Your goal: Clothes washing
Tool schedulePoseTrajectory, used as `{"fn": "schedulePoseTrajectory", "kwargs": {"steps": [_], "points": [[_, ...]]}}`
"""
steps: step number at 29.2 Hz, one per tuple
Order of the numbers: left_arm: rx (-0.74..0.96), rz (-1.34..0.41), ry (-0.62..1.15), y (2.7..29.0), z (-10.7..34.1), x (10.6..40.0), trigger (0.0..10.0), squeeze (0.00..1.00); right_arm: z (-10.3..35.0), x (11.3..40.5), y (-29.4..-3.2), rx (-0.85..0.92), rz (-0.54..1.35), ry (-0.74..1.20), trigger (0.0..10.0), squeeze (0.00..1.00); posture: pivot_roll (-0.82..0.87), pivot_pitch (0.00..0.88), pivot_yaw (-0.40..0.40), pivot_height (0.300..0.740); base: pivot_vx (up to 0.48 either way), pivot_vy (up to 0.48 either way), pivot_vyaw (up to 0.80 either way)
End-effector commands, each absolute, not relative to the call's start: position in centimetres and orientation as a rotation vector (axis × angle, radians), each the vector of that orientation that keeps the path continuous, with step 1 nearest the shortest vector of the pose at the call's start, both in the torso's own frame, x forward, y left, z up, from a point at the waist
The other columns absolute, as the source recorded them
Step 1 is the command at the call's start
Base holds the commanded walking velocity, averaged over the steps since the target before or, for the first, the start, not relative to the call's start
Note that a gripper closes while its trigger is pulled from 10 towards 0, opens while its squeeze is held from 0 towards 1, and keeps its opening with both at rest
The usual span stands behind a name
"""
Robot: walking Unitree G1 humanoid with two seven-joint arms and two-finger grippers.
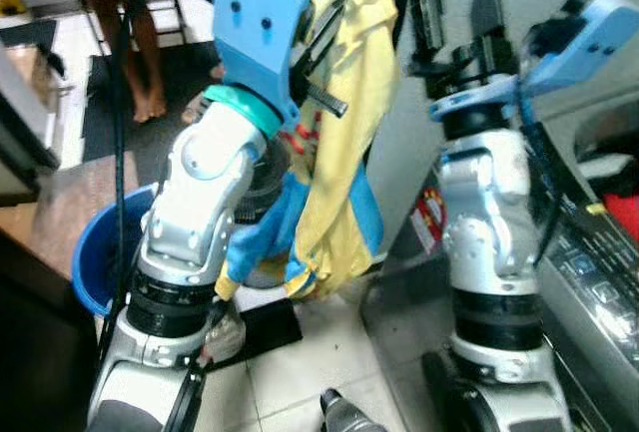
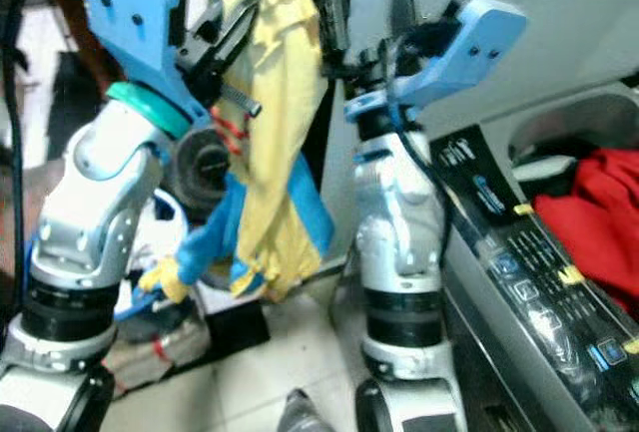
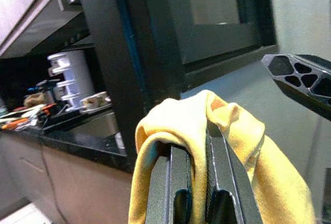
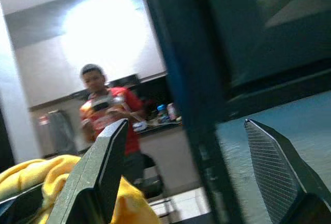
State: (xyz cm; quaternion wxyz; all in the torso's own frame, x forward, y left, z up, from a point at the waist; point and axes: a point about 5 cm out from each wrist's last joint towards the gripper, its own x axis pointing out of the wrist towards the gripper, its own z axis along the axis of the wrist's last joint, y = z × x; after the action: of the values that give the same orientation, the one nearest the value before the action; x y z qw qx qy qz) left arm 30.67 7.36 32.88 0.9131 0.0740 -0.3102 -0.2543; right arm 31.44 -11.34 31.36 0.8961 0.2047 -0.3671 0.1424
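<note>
The left gripper [image 3: 199,182] pinches a yellow-and-blue garment [image 1: 344,133], which hangs to the right of the blue basket [image 1: 95,262], beside the washing machine [image 2: 559,282]. The right gripper [image 1: 454,18] is spread, empty. The hanging tail could snag the machine's rim or slip from the pinch.

Person [image 4: 106,110]; steel canister [image 3: 70,79].
</note>
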Motion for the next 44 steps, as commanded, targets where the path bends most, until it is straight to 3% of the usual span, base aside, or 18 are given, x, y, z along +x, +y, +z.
{"fn": "schedulePoseTrajectory", "kwargs": {"steps": [1, 44], "points": [[0.15, -0.53, -0.675, 7.38, 33.39, 30.47, 10.0, 0.0, 31.06, 31.35, -11.06, 0.435, 0.307, -0.746, 10.0, 0.0, -0.04, 0.0, 0.057, 0.74, 0.0, 0.0, -0.78], [0.087, -0.481, -0.614, 7.83, 32.69, 31.15, 10.0, 0.0, 30.71, 31.48, -11.0, 0.425, 0.305, -0.723, 10.0, 0.0, -0.04, 0.0, 0.054, 0.74, 0.0, 0.0, -0.78]]}}
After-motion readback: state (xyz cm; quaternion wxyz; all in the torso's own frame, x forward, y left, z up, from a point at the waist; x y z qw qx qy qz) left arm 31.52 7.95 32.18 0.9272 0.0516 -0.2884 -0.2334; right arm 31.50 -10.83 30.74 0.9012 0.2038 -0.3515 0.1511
